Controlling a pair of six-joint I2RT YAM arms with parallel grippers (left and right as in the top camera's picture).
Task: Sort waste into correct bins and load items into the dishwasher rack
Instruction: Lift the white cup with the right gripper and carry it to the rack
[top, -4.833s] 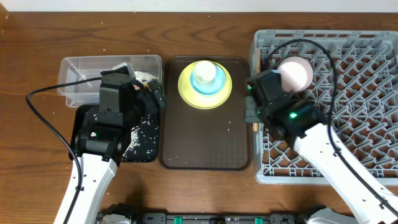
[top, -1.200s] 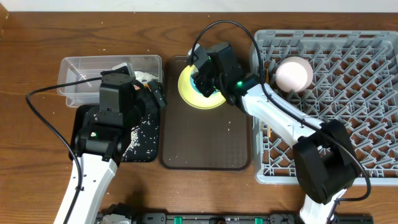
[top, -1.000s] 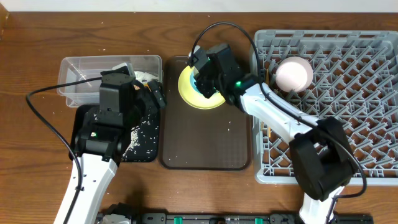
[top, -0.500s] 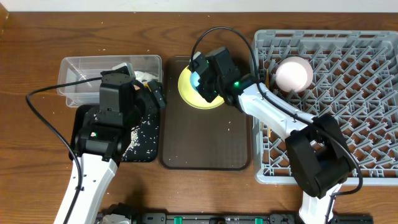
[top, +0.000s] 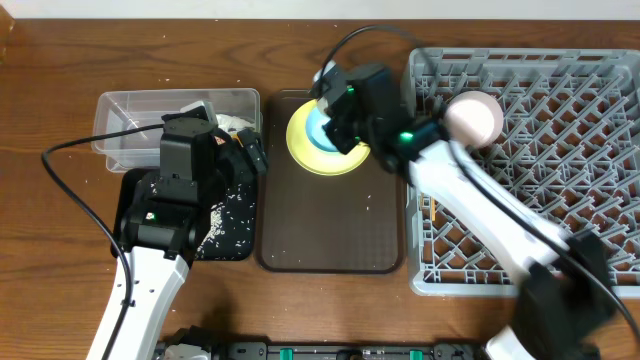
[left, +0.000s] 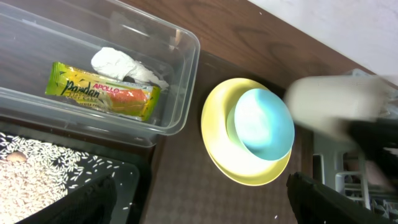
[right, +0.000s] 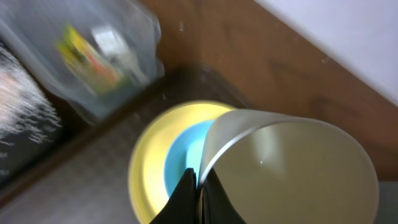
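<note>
The right gripper (right: 198, 185) is clamped on the rim of the small white cup (right: 292, 168), its two fingers pressed together with the thin wall between them; the cup fills the lower right of the wrist view and hangs above the yellow-green plate (left: 249, 173) and the light blue bowl (left: 261, 124) sitting on it. Plate and bowl rest at the top of the brown tray (top: 330, 225), in the middle of the overhead view. The right arm is blurred there, stretching from the lower right up to the plate. The left gripper (left: 200, 185) hangs with its fingers spread wide and nothing between them, above the black tray (top: 235, 242) at lower left, which is strewn with rice (left: 37, 177). Just above that tray stands the clear tub (left: 186, 81), holding the snack wrapper (left: 102, 91) and the white tissue (left: 124, 65). The grey rack (top: 560, 200) fills the right side, with the white bowl (top: 473, 118) lying near its upper left corner.
</note>
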